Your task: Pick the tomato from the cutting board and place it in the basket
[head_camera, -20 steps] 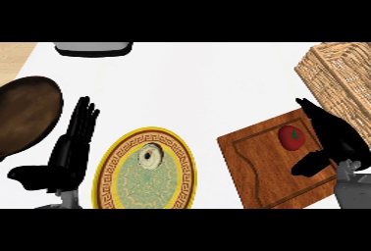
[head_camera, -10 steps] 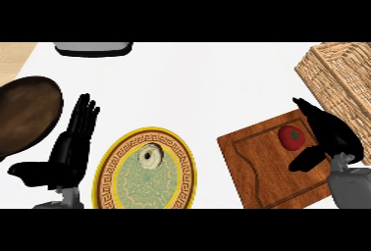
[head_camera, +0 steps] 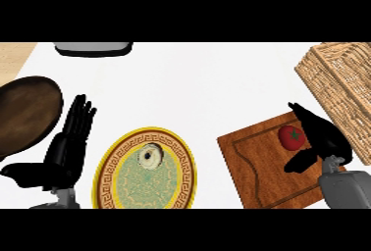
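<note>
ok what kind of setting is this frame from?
Most likely a kitchen counter: a white top with a wooden cutting board holding a tomato, a wicker basket at the right edge, and a patterned plate. The right hand is beside the tomato.

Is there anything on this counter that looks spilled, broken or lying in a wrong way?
Nothing stands out. The tomato lies whole on the cutting board, with the right hand beside it. The basket stands upright, and the plate lies flat on the counter. No spill shows.
</note>
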Controlling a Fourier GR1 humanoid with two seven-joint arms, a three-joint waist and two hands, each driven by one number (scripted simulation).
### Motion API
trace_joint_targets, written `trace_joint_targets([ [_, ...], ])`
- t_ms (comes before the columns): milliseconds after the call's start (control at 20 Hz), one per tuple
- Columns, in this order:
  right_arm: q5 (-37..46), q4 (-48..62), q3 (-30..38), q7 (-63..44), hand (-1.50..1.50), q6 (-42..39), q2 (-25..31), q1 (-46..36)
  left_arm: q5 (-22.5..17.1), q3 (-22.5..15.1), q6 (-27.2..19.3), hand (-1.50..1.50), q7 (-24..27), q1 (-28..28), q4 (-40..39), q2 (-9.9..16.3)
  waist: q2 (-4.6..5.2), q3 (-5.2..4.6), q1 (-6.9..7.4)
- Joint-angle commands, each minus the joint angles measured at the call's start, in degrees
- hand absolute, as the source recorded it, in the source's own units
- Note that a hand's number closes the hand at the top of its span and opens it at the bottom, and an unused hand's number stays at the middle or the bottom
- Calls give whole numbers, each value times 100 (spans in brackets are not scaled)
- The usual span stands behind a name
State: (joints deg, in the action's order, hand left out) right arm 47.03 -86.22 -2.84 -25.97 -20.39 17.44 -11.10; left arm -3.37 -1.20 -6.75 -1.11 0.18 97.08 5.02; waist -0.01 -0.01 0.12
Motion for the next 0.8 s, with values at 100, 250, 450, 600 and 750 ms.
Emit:
trace_joint_targets([
  [100,82,634,309,406,-150,58,121,-232,398,-229,-370,0,-565,-403,203,-210,0,2,-4],
  [250,295,1330,335,779,-150,649,-51,-294,164,-64,-28,0,76,-114,-75,-187,4,2,9],
  [450,289,779,-32,508,150,-143,-105,-182,355,-64,-221,0,4,-306,-207,-260,1,0,-5],
  [600,639,1356,-159,1290,150,297,146,-284,175,83,-105,0,-174,-370,-165,-170,5,2,7],
  [750,675,1257,-165,1031,150,11,-21,-545,479,-148,-220,0,52,-294,-272,-322,1,1,4],
])
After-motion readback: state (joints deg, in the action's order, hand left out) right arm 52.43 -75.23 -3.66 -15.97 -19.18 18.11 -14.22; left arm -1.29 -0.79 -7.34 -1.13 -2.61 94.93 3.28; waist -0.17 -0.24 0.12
